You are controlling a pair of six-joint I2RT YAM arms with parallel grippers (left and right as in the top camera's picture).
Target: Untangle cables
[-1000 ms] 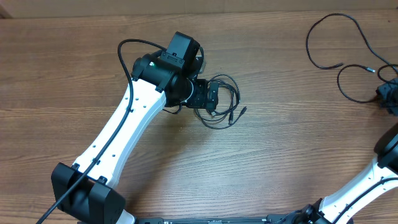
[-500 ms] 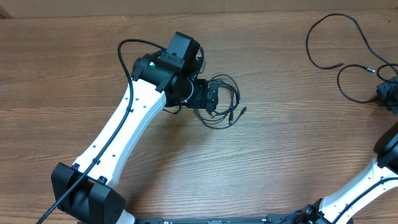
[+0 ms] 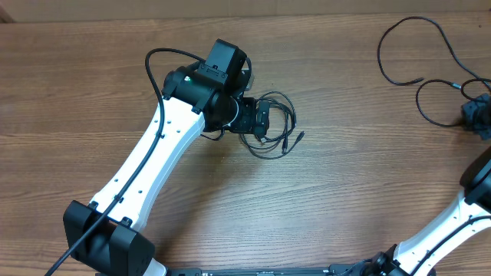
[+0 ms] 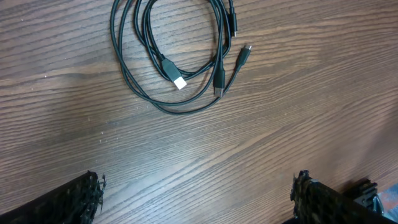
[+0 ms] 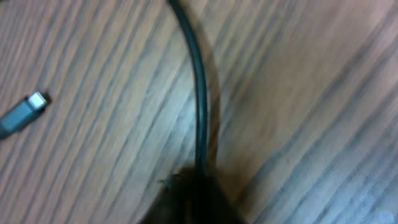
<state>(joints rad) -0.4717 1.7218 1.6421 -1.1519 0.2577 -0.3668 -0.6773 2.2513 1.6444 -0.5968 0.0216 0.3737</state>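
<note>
1. Overhead view: no text, label, brand, number or sign can be read.
2. Left wrist view: no legible marking of any kind.
3. Right wrist view: the picture is blurred and nothing can be read.

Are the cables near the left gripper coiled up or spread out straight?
Coiled up. The cables lie in overlapping loops on the table, their plugs among the loops, apart from the open left gripper.
</note>
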